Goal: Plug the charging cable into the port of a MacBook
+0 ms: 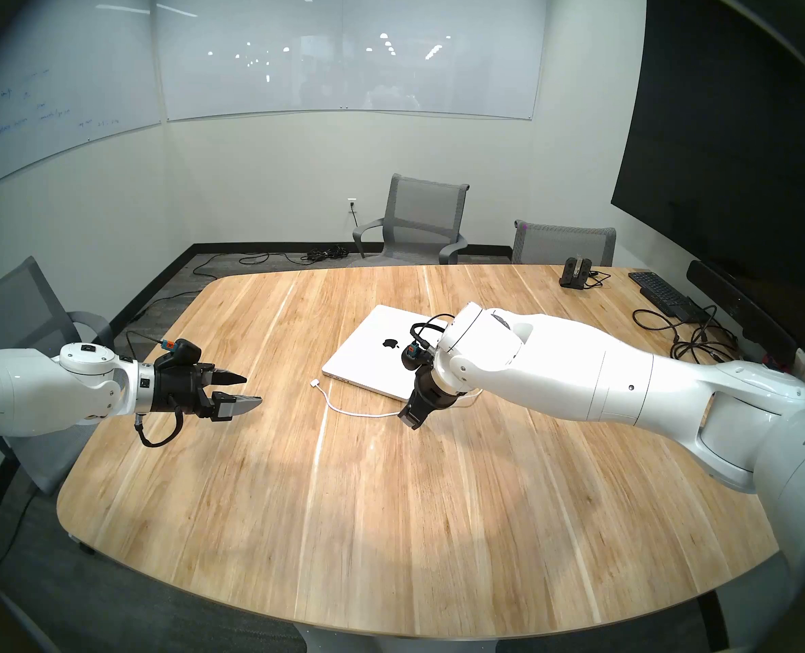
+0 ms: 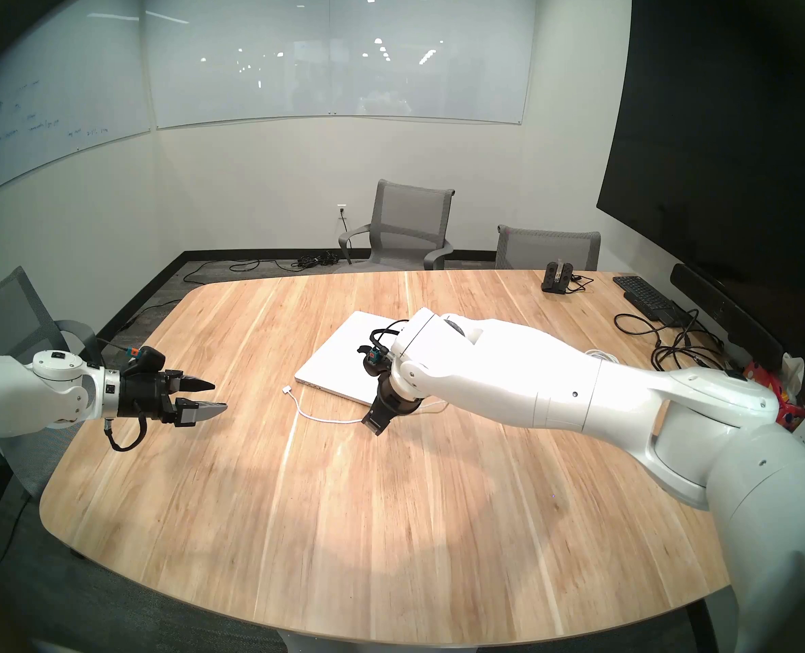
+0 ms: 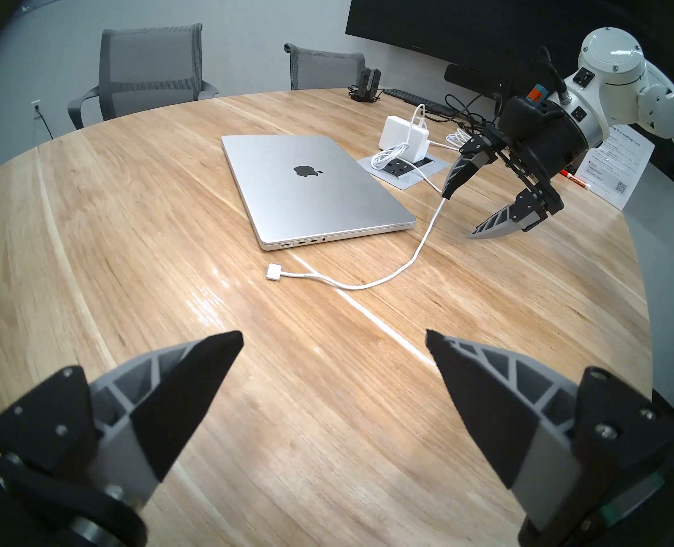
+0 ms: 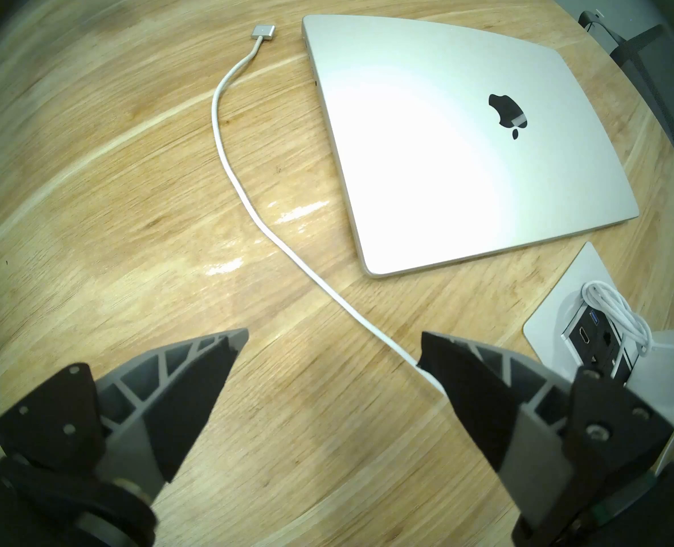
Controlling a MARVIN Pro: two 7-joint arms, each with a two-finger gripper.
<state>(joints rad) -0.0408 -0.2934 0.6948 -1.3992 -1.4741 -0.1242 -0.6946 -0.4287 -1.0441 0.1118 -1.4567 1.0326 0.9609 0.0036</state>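
I see the charging cable point(image 3: 367, 285) lying loose on the surface point(image 1: 391, 520), its plug point(image 4: 261, 32) aimed past the closed MacBook point(image 4: 446, 147)'s ported edge. My left gripper point(image 3: 334, 339) and right gripper point(image 4: 334, 337) both hold fingers apart, empty. Only my wrist views show the charger brick point(image 3: 404, 137) beside the MacBook.

- You see a wooden table point(image 1: 391, 520) with rounded corners in a small meeting room.
- Grey mesh chairs point(image 1: 414, 223) stand around its far side and left.
- Whiteboards point(image 1: 344, 49) cover pale walls; a big dark screen point(image 1: 730, 119) hangs at your right.
- Black cables point(image 1: 325, 251) lie on grey floor.

head pair high over table point(image 1: 391, 496), wrist views low, all sharing macbook point(image 3: 311, 187)
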